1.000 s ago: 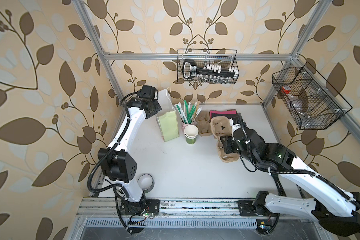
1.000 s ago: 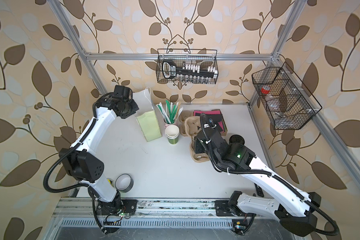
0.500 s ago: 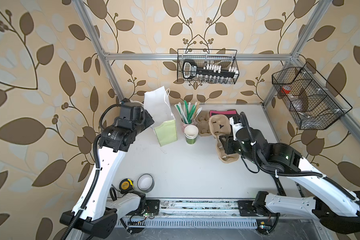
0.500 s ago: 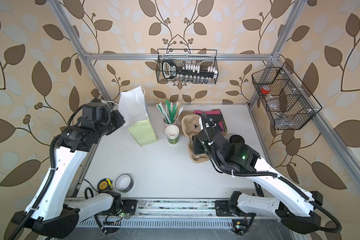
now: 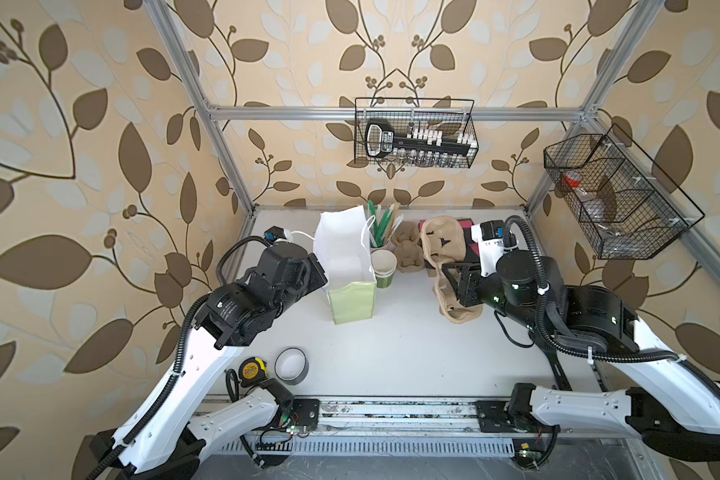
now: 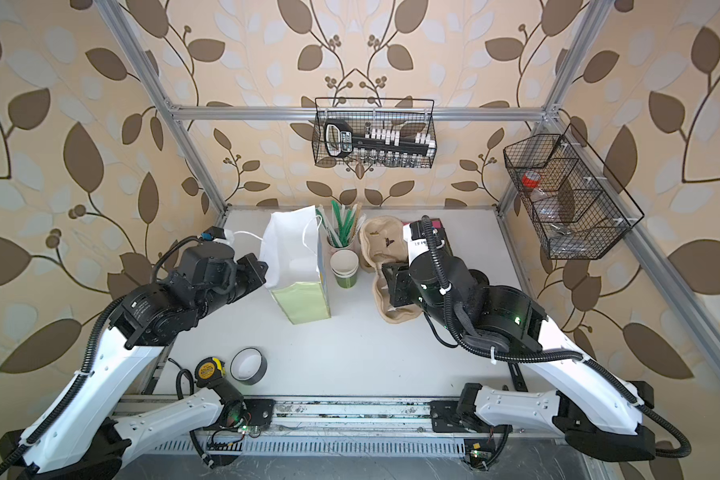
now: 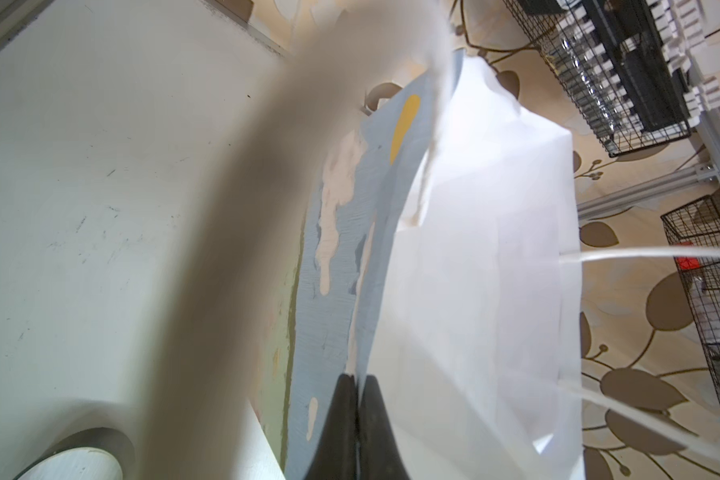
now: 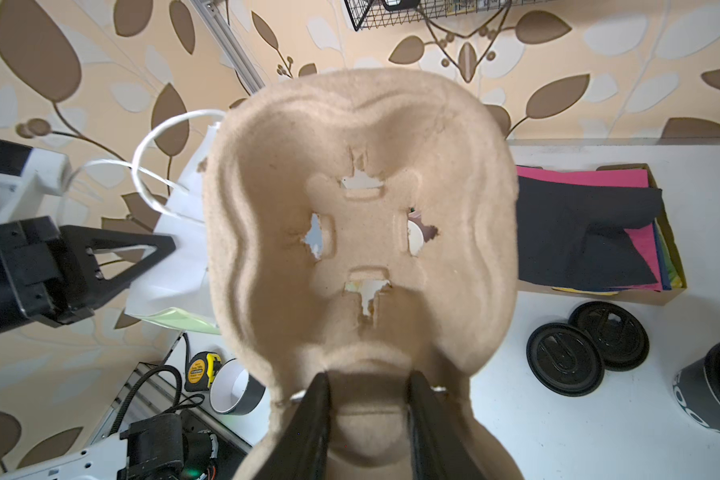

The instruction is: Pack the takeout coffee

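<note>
Left fingers [image 7: 346,432] are pinched together on the bag [image 5: 346,257] wall, left of centre. Right fingers [image 8: 312,428] are clamped on the cup carrier [image 8: 362,232], tilted up on end. We see the coffee cup [image 8: 707,386] upright on the tabletop [image 5: 412,345], right of the carrier by the loose lids [image 8: 564,363]. The right arm is nearer but occupied.

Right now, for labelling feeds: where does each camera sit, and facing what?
Top views: overhead, looking down at the table; both arms show.
Left wrist: behind the left gripper, facing the paper bag; fingers show.
Right wrist: behind the right gripper, facing the cup carrier; fingers show.
Shared: both wrist views show the paper bag.
</note>
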